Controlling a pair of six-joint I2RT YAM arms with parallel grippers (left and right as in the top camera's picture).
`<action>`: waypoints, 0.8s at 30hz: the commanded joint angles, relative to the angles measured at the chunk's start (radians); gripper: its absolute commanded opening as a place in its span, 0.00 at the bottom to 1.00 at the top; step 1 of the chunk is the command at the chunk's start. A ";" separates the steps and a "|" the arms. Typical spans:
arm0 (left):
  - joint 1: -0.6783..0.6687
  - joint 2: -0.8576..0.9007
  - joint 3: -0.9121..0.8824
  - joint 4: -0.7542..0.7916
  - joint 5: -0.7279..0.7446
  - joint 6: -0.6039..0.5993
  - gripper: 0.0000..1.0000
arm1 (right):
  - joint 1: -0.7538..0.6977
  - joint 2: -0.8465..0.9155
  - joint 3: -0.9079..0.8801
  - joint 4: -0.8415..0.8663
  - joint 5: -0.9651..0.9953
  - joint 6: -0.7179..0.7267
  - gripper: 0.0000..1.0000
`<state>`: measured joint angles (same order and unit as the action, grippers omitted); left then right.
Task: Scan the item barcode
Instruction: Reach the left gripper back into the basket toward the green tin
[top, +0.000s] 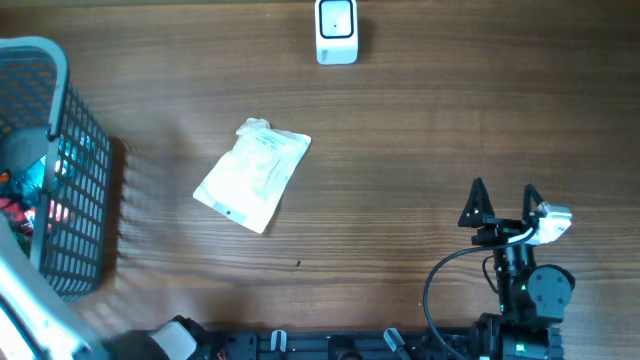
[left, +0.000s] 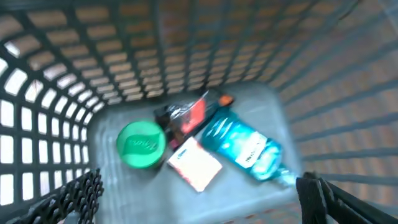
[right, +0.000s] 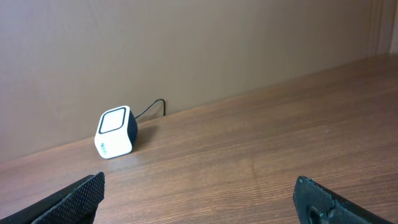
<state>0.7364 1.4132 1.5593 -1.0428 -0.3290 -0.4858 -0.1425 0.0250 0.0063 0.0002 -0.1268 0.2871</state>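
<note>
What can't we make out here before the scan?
- Barcode on the white pouch: overhead, too small to find; its underside faces down, hidden.
- Contents of the basket: overhead, screened by the mesh wall and cut by the left edge.
- Print on the blue bottle and green round item: left wrist, blurred.
- Pouch in right wrist view: out of frame; only the scanner shows.

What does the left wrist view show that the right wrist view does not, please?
Only the left wrist view: the basket, holding a green tub, a blue bottle, a red-and-black packet and a white packet. Only the right wrist view: the scanner on the table. Each view: only its own gripper, open and empty.
</note>
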 joint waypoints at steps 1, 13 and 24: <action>0.049 0.126 0.004 -0.033 0.014 -0.023 1.00 | 0.000 -0.002 -0.001 0.006 0.007 0.004 1.00; 0.184 0.220 -0.206 0.079 0.164 0.320 1.00 | 0.000 -0.002 -0.001 0.006 0.007 0.004 1.00; 0.262 0.222 -0.252 0.145 0.135 0.322 1.00 | 0.000 -0.002 -0.001 0.006 0.007 0.004 1.00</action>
<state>0.9962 1.6299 1.3167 -0.9302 -0.2390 -0.1833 -0.1425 0.0250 0.0063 0.0002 -0.1268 0.2867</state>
